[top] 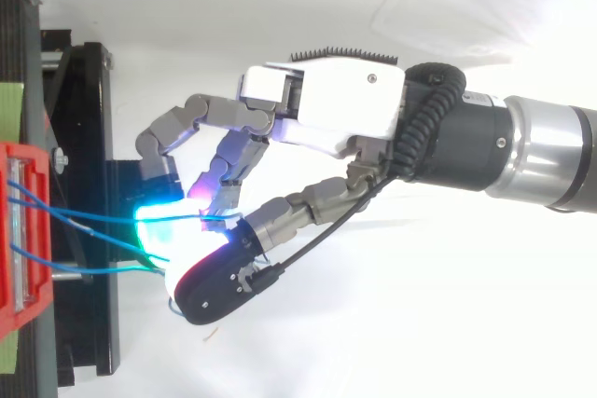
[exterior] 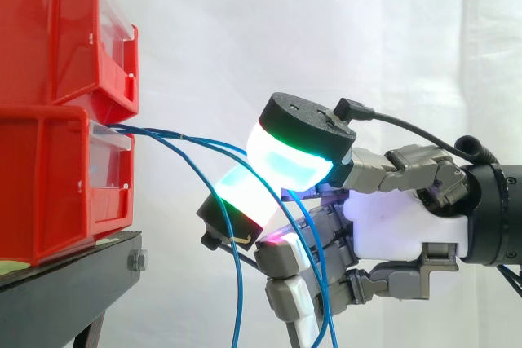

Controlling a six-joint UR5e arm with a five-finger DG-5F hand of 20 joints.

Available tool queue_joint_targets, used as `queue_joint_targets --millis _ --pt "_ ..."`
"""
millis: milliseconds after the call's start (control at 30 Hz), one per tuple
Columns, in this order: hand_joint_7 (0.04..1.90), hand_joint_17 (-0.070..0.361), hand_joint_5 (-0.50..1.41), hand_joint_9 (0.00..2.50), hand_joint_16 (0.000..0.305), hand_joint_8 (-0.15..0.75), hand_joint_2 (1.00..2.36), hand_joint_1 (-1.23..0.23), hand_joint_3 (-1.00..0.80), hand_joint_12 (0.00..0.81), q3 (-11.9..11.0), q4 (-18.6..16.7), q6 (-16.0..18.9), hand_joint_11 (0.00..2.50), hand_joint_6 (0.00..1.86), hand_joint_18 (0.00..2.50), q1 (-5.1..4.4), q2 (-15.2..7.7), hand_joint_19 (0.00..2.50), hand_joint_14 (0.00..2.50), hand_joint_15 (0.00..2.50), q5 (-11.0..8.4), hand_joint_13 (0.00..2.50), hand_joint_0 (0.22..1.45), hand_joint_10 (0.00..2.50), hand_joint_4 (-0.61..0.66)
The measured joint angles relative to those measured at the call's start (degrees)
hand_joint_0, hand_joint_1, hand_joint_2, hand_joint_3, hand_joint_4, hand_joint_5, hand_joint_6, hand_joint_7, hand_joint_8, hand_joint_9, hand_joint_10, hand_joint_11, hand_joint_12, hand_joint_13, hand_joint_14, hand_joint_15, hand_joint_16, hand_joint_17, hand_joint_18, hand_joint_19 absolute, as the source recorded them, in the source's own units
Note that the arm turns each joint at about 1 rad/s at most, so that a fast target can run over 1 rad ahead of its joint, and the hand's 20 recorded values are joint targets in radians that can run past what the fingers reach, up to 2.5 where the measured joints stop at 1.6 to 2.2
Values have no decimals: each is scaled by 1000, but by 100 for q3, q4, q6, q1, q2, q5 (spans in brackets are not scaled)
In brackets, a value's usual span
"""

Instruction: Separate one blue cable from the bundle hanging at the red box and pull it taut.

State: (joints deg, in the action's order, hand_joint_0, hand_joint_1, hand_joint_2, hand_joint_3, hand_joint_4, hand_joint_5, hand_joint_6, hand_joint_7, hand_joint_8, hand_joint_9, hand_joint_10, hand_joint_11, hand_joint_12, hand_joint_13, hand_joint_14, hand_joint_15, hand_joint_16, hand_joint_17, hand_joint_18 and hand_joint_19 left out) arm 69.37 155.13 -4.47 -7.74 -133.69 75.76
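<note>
while the blue cable bundle (exterior: 204, 143) is hanging from the lower red bin (exterior: 49, 185) on the black stand (exterior: 65, 283), the hand (top: 326, 109) is hovering level with it, its glowing fingertips (exterior: 289, 160) pinching one blue cable (top: 112, 219) near the bin's front, the other strands drooping past the palm

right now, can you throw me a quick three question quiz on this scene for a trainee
1. True or false: the thin blue cables all run straight and taut from the red plastic bins.
2. What do the bins rest on? A) a black stand B) a wooden shelf C) a cardboard box
3. Fill in: the robot hand has its glowing pads closed on a blue ____.

Key: 1 false, they sag in arcs and hang down; 2 A; 3 cable.
</note>
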Motion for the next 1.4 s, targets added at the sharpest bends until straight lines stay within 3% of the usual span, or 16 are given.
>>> queue_joint_targets --millis 167,300,433,567,600,700,767,833,967,1067,1167,1400 --pt "1219 95 -209 1158 42 310 1000 -844 -490 381 0 -1 10 1087 881 988 -2 -1 657 25 829 -3 1177 706 20 8" --pt "1111 96 -198 1158 42 314 1000 -774 -500 386 0 -29 45 1086 875 987 -2 -1 674 25 832 -39 1175 668 22 37" --pt "1170 96 -193 1139 43 311 1000 -899 -500 385 3 -84 71 1092 866 995 -2 -3 647 27 823 -71 1167 743 22 23" --pt "1204 96 -204 1097 42 301 1006 -924 -432 377 4 -102 77 1089 885 965 -1 -3 668 27 818 -77 1143 813 22 22" --pt "1169 95 -209 1086 42 296 1010 -925 -391 375 4 -103 77 1081 891 958 0 -3 674 28 829 -78 1131 812 22 26" --pt "1116 98 -216 1065 44 294 1000 -944 -500 377 5 -105 78 1090 884 969 0 -3 651 28 823 -79 1120 697 21 38" --pt "1107 102 -216 1058 45 300 1000 -909 -500 383 6 -105 77 1097 878 955 -2 -4 680 27 828 -79 1109 604 23 52" --pt "1092 112 -206 1081 50 333 1000 -767 -500 412 6 -106 77 1090 863 970 -1 -2 694 24 828 -79 1119 510 20 88" --pt "1082 111 -183 1138 49 331 1000 -436 -500 410 6 -106 78 1069 827 972 -1 -3 730 25 827 -79 1140 537 22 102" --pt "1090 109 -180 1147 48 326 1000 -358 -500 398 6 -106 78 1036 816 978 -2 -2 747 24 836 -79 1144 571 23 89" --pt "1115 107 -178 1150 47 321 1000 -398 -493 394 6 -106 78 1051 810 973 -2 -2 755 26 831 -79 1143 614 23 87" --pt "1176 116 -191 1123 51 343 1019 -633 -159 414 6 -106 78 1092 837 998 -2 -1 731 25 823 -79 1146 588 23 104"
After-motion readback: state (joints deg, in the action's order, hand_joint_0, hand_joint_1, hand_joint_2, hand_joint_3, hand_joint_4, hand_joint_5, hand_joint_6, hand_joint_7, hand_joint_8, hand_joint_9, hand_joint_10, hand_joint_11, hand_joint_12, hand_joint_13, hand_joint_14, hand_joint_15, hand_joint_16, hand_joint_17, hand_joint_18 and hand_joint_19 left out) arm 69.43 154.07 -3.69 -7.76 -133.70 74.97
